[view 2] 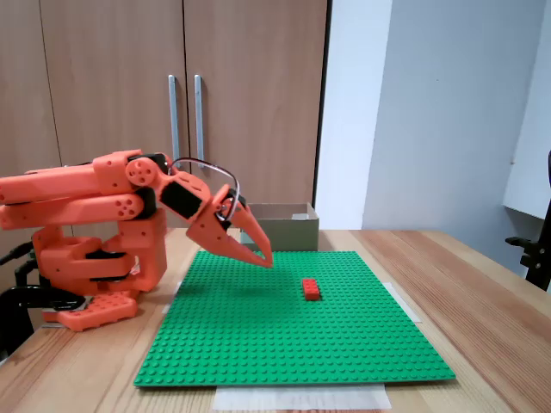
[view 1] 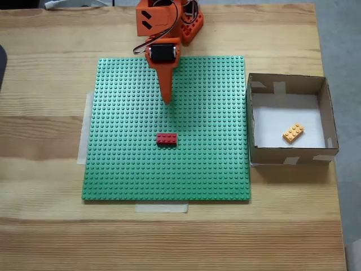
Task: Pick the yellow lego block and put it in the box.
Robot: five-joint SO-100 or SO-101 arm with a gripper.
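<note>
The yellow block (view 1: pixel 293 132) is lying inside the box (view 1: pixel 287 152), on its white floor, tilted and toward the lower right of the floor in a fixed view from above. The box is sitting on the table (view 1: pixel 45 141) just beside the right edge of the green baseplate (view 1: pixel 124 158). The gripper (view 1: pixel 167 100) is hanging over the upper middle of the baseplate, its 2 fingers pressed together to a point and holding nothing; in a fixed view from the side its tip (view 2: pixel 265 261) is pointing down just above the studs. The red block (view 1: pixel 166 138) is sitting on the baseplate near the tip, apart from it.
</note>
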